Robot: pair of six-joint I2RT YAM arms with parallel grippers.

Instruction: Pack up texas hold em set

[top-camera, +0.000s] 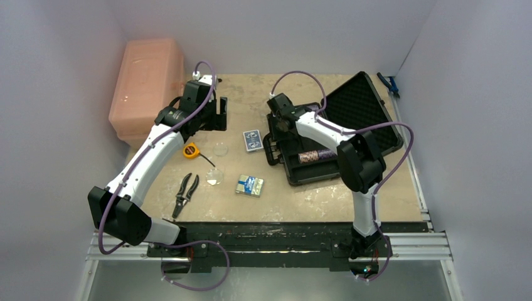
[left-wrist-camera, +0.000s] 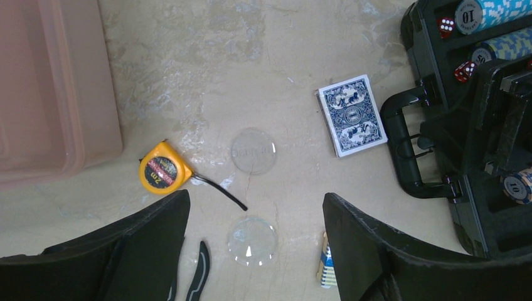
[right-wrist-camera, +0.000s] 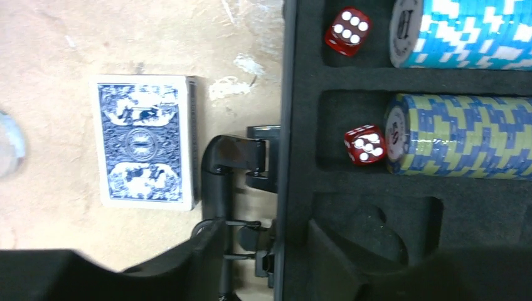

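Both red dice lie in foam pockets at the left end of the open case, beside the rows of chips. By that reckoning the pieces left to pack are two card decks and two clear discs, all loose on the table.

The far deck lies flat just left of the case handle. The near deck sits closer to the arms, well apart from the case. The far disc and the near disc lie left of the decks, near a yellow tape measure.

The far deck looks like the natural next pick for the right arm. The gripper should rise clear of the handle, shift left, span the deck's short width and squeeze the whole stack so no card slides out.

The right gripper points down, low over the case's left edge. Its fingers are apart and hold nothing.

The left arm is stretched far. The left gripper hovers above the discs, fingers spread wide and empty. The discs lie flush and thin, so they will probably need an edge-on pinch that stays clear of the tape measure's strap.
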